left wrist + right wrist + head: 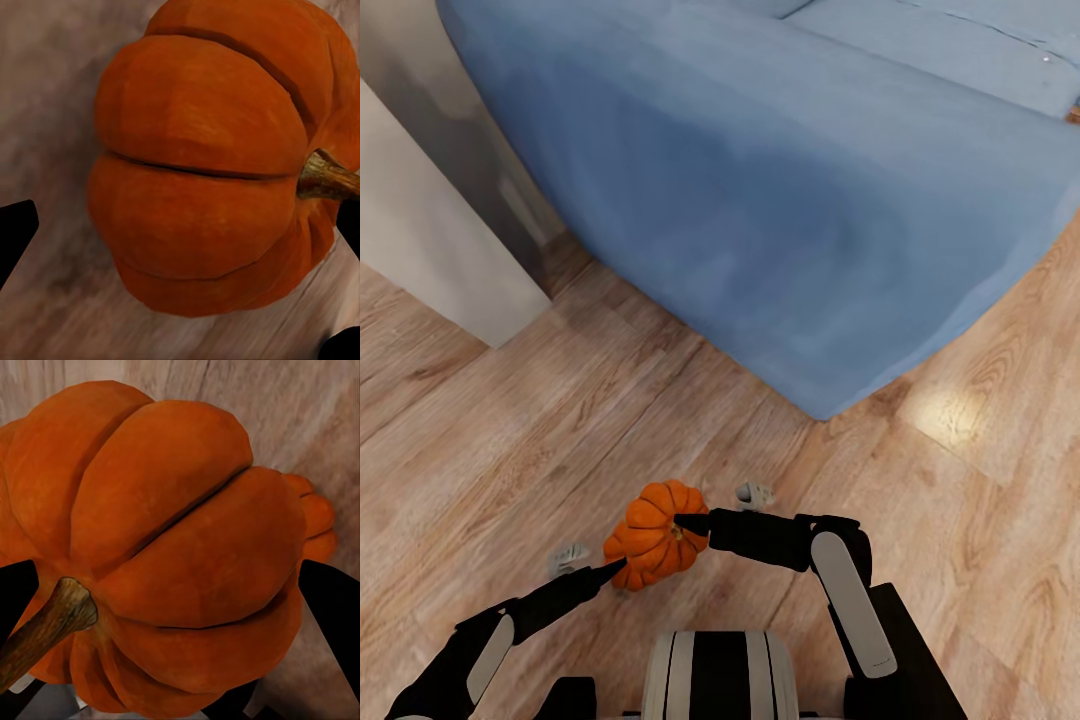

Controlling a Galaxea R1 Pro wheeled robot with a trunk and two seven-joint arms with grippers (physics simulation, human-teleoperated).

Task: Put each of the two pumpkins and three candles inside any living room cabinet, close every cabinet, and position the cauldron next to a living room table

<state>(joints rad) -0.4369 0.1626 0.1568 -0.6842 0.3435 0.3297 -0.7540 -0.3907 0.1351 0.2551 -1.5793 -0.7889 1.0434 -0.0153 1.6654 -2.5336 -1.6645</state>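
Where the two arms meet low over the wood floor (pixel 510 430), two orange pumpkins (pixel 656 535) sit touching. The right gripper (pixel 695 523) is spread around the upper one without clamping; the left gripper (pixel 610 572) is spread beside the lower. A blue sofa (pixel 790 200) stands beyond them.
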